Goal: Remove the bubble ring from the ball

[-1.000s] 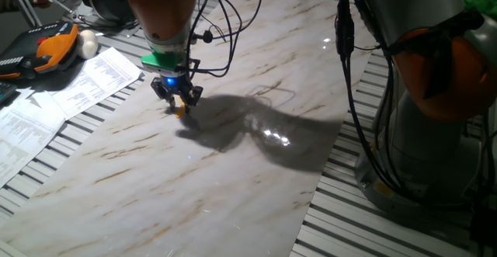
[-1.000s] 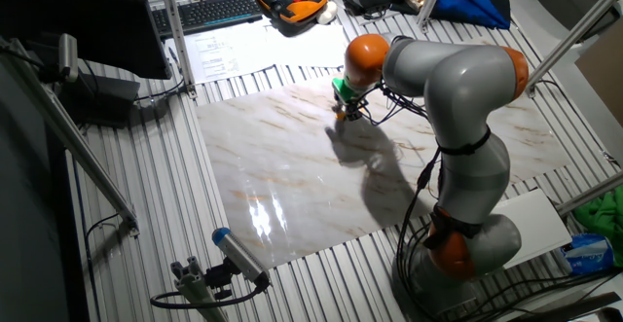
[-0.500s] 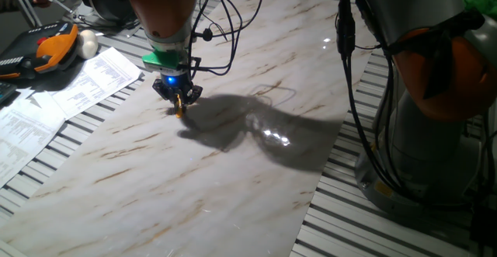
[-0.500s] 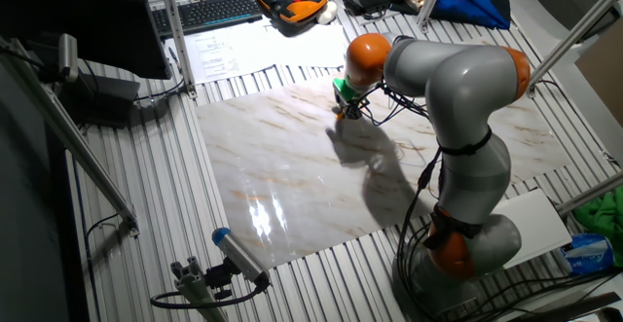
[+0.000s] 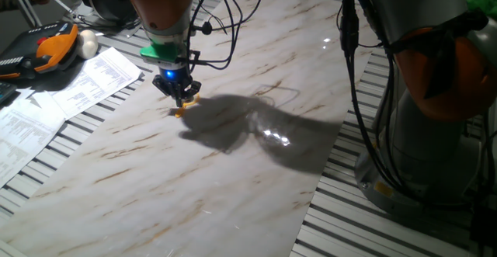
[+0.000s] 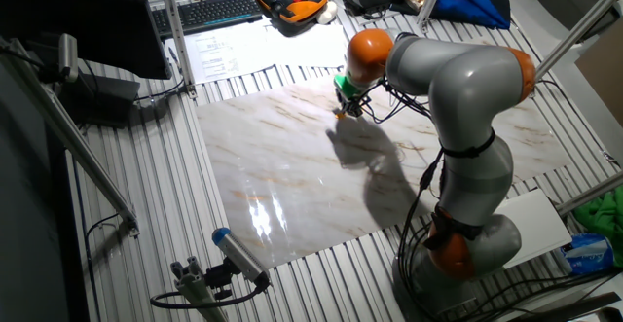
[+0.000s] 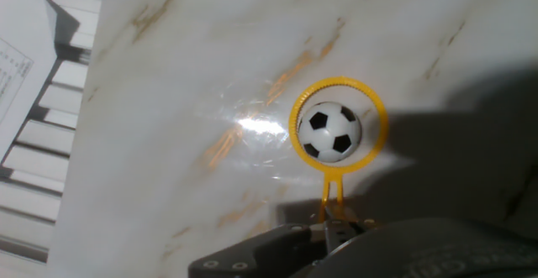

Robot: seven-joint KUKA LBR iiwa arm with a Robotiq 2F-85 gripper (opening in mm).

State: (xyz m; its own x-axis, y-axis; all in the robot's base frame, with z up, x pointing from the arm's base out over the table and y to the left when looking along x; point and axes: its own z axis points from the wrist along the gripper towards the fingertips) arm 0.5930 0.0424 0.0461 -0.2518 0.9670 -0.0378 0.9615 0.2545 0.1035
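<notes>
A pale marble-patterned board with tan veins [image 5: 233,171] lies flat on a ribbed metal slat table [image 6: 146,215]. On the board sits a tiny white ball with black patches [image 7: 330,132], ringed by a thin orange-yellow plastic loop with a short straight handle [image 7: 339,126]. Beside the board, printed white paper sheets [image 5: 74,86] lie on the slats, and farther back an orange-and-black handheld tool [image 5: 43,49] and a plain whitish ball [image 5: 88,44].
</notes>
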